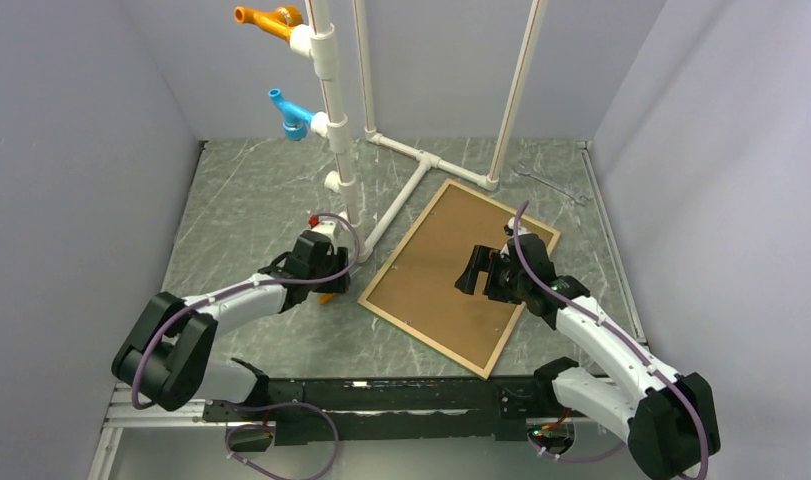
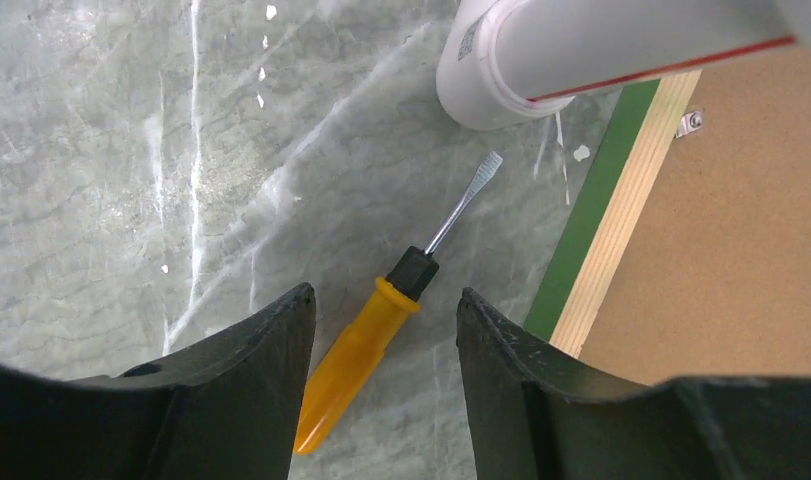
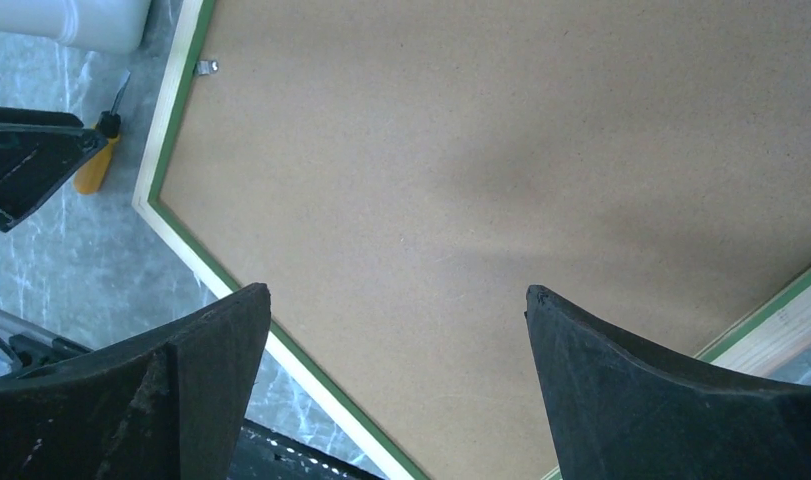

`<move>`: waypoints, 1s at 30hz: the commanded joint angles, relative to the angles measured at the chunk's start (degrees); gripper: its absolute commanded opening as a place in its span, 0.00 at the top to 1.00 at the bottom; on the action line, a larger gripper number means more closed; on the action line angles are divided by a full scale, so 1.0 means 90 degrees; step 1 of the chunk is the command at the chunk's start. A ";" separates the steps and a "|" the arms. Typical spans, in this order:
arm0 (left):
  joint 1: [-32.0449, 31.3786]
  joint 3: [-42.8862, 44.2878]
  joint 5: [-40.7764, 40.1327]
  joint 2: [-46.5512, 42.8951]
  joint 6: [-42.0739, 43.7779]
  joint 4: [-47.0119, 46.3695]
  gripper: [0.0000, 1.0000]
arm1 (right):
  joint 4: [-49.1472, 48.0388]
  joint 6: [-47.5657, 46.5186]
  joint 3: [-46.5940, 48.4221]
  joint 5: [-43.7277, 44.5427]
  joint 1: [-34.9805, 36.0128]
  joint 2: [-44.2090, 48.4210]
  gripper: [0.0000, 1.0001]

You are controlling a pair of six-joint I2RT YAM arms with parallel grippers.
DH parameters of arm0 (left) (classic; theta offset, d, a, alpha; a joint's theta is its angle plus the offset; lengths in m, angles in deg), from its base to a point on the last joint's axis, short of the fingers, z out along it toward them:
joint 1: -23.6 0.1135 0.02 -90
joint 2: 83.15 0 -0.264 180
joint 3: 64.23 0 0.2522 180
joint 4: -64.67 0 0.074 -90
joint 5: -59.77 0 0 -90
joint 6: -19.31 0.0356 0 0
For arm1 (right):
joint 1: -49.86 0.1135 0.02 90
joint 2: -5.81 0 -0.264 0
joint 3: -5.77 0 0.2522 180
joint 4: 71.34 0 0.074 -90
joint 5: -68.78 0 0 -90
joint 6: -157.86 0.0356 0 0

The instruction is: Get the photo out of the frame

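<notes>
Left claw (image 2: 383,295) is about half open, closing, and low over the table (image 2: 131,150), one finger on each side of the orange-handled screwdriver (image 2: 356,360). It grips nothing; the handle lies loose between the fingers, blade pointing toward the white pipe stand (image 2: 581,50). Reads as lined up for a pick, w/ the handle roughly along the gap so a squeeze would catch it across its width.

Right claw (image 3: 396,292) is also open and empty, hovering over the middle of the brown backing board (image 3: 481,180). My guess is it's parked there to press down and steady the work while the other arm does the tool job.

Frame (image 2: 593,210) lies face down on the table, its near long rail just beside the screwdriver. Green edge and pale wood back show, w/ the board seated inside. That orientation makes sense, since the fasteners are on the back. One small metal clip (image 2: 692,122) is visible at the rail, overlapping the board. Other clips I can't make out.

Photo isn't visible in any view. Presumably it's under the board, print side down.

Step in hand, as I judge it, is to grab the driver, then work the clips. Task is barely begun, board not yet lifted.

Risk: the round handle may roll as the fingers close, and the pipe is close to the blade end.
</notes>
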 commanded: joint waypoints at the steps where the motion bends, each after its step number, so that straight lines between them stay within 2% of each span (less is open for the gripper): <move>1: 0.0007 -0.0024 0.0516 0.0163 0.0255 -0.0651 0.42 | -0.0043 0.0059 0.0159 0.0011 0.0055 0.0246 0.00; 9: -0.0072 -0.0554 0.0663 0.0078 -0.0231 -0.0731 0.50 | 0.0054 0.0216 0.0036 -0.0080 0.0110 0.0632 0.00; 15: -0.0542 -0.0230 0.0262 0.0248 -0.0366 0.0088 0.41 | 0.0187 0.0139 0.0201 0.0042 0.0158 0.0497 0.00; 21: -0.0979 -0.0011 -0.0493 0.0680 -0.0802 0.0623 0.49 | -0.0075 0.0306 0.0079 -0.0131 0.0228 0.0387 0.00; 27: -0.1001 0.0292 -0.0730 0.0965 -0.0805 0.1058 0.66 | 0.0167 0.0434 0.0024 0.0097 0.0353 0.0621 0.00; 30: -0.1066 0.0184 -0.0682 0.0819 -0.0828 0.0885 0.75 | 0.0128 0.0415 -0.0006 0.0082 0.0385 0.0648 0.00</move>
